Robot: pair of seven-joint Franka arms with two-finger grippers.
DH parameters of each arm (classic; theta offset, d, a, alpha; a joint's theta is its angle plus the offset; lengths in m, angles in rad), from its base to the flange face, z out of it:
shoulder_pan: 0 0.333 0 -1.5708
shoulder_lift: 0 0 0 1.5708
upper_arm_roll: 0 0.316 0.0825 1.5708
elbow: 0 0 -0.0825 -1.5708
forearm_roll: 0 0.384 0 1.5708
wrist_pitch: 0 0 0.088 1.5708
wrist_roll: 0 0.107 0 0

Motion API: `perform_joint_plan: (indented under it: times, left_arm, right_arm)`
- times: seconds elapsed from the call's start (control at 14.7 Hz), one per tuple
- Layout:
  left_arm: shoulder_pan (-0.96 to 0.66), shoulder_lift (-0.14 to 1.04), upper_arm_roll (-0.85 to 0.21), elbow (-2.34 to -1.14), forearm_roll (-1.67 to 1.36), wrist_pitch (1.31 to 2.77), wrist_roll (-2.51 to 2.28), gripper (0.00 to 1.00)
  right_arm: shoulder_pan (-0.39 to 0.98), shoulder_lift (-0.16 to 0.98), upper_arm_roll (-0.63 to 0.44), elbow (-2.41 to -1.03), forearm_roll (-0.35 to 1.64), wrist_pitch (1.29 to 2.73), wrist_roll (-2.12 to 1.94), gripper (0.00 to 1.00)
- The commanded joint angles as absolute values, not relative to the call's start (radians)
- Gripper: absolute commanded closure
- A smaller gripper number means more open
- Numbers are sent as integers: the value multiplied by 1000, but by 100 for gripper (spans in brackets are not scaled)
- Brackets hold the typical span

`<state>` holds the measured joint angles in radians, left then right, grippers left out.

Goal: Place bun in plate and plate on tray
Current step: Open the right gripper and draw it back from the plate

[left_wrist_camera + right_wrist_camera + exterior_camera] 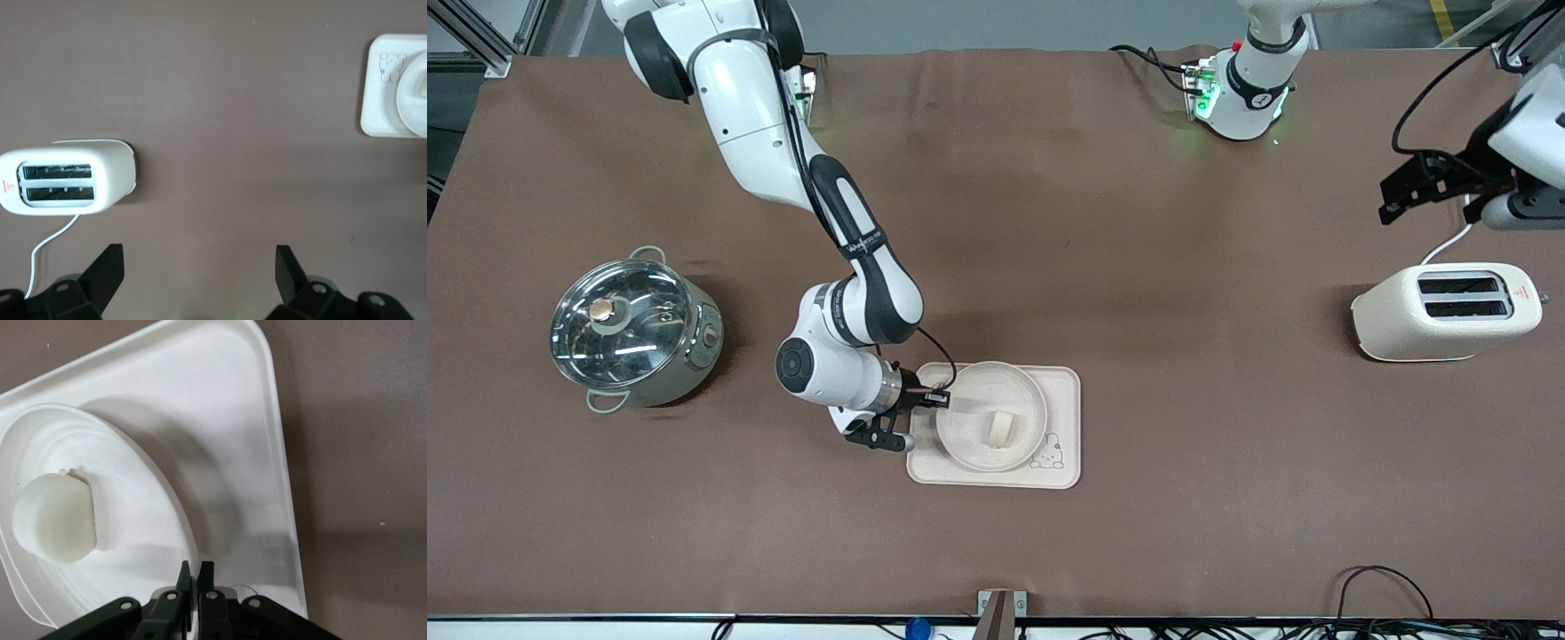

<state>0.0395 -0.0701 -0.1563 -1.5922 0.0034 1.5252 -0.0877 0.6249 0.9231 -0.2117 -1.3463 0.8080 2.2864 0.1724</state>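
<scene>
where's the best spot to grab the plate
Its raised rim, on the edge toward the right arm's end, pinched from above: the thin lip fits a narrow grip and the bun sits clear. The right pincer is shut there already.

1 small cream-white rounded bun [1000,428]. 1 round shallow cream-white plate [978,391]. 1 cream rectangular tray w/ rabbit drawing [1063,427]. 1 cream two-slot toaster [1445,313] w/ 1 white cord. 1 steel pot w/ glass lid [633,328], 2 side handles, 1 lid knob. 2 white robot arms, 1 black end effector each: right end effector [935,400], left end effector [200,267]. 1 brown desk [1103,222].
</scene>
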Motion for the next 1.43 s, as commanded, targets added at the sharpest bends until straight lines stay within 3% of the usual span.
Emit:
perform_joint_plan:
  times: [0.0,0.14,0.2,0.41,0.61,0.75,1.09,1.36]
  left_arm:
    - [-8,-155,-143,-1684,-11,1531,-98,0]
    - [-5,-153,-147,-1681,-8,1526,-100,0]
    - [-2,-152,-149,-1677,-8,1526,-95,0]
    - [-2,-144,-147,-1664,-6,1526,-83,0]
    - [-2,-144,-149,-1663,2,1526,-80,0]
    - [0,-141,-149,-1661,3,1528,-80,0]
    - [-2,-118,-147,-1638,3,1531,-86,0]
    - [0,-106,-147,-1621,3,1532,-81,0]
  right_arm:
    - [618,920,-204,-1341,779,2276,190,68]
    - [623,904,-206,-1354,778,2272,192,44]
    - [626,896,-206,-1355,778,2269,201,26]
    - [624,867,-206,-1356,775,2251,196,23]
    - [601,818,-234,-1355,767,2136,189,18]
    - [609,787,-297,-1356,746,2085,190,0]
    - [582,659,-457,-1353,710,1988,80,0]
    - [577,499,-638,-1385,640,1737,-98,0]
